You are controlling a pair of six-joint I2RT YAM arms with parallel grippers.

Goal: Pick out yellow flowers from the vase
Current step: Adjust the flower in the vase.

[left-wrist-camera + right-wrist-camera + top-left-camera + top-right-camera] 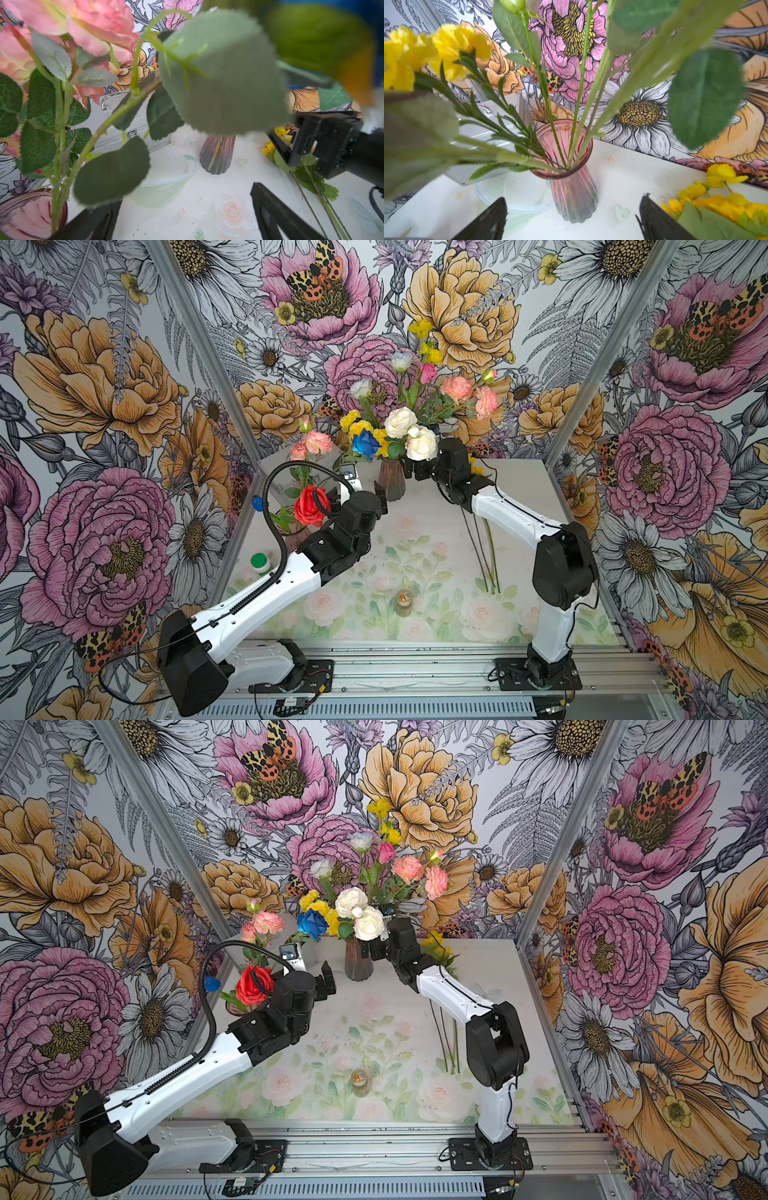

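Left end effector (185, 197) and right end effector (573, 200) released, empty; yellow flowers (452, 47) look light, wiry; I'd pinch a stem above the vase (575, 193).

Vase (574, 193): ribbed pink glass, translucent, glossy. Yellow flowers (454, 44): ruffled cloth petals, matt. Stems (600, 68): smooth green plastic. Leaves (705, 97): matt fabric, veined, serrated edges. Case (99, 120): silver metal, ribbed panels, polished chrome handle (103, 101). Surface (415, 522): matt printed sheet, pale, lightly speckled. Right arm (511, 510): smooth white plastic shell, semi-gloss; joints (565, 564) matt black plastic.
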